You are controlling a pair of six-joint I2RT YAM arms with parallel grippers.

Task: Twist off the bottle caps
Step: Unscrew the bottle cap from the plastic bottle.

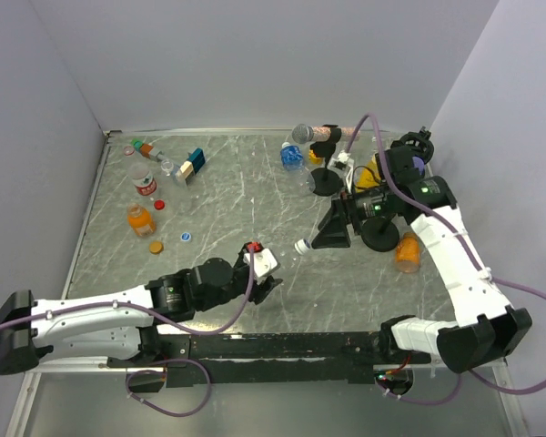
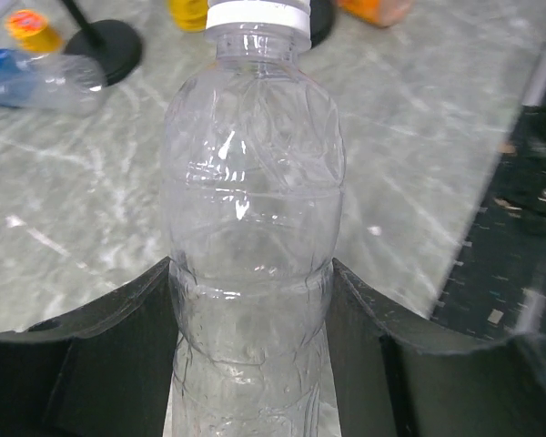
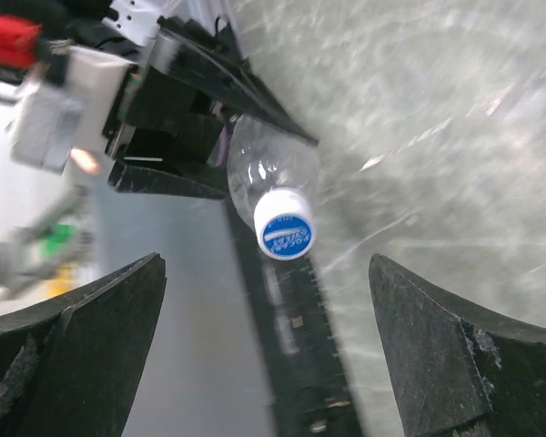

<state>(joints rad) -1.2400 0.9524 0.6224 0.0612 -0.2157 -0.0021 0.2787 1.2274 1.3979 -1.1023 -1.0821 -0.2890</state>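
Note:
My left gripper (image 1: 273,284) is shut on the lower body of a clear, label-less bottle (image 1: 288,262), which it holds tilted above the table. In the left wrist view the bottle (image 2: 252,191) sits squeezed between both black fingers (image 2: 118,337), with its white cap (image 2: 257,14) on the neck. My right gripper (image 1: 331,234) is open and faces that white cap (image 1: 301,246) from a short distance. In the right wrist view the cap (image 3: 285,224), with its blue printed top, lies between the wide-open fingers (image 3: 91,319) but further out and untouched.
At the back left are a red-labelled bottle (image 1: 145,181), a squat orange bottle (image 1: 139,219), and loose red (image 1: 159,204), orange (image 1: 155,246) and blue (image 1: 185,238) caps. A blue-labelled bottle (image 1: 293,157), microphone stands (image 1: 323,185) and an orange bottle (image 1: 407,252) crowd the right.

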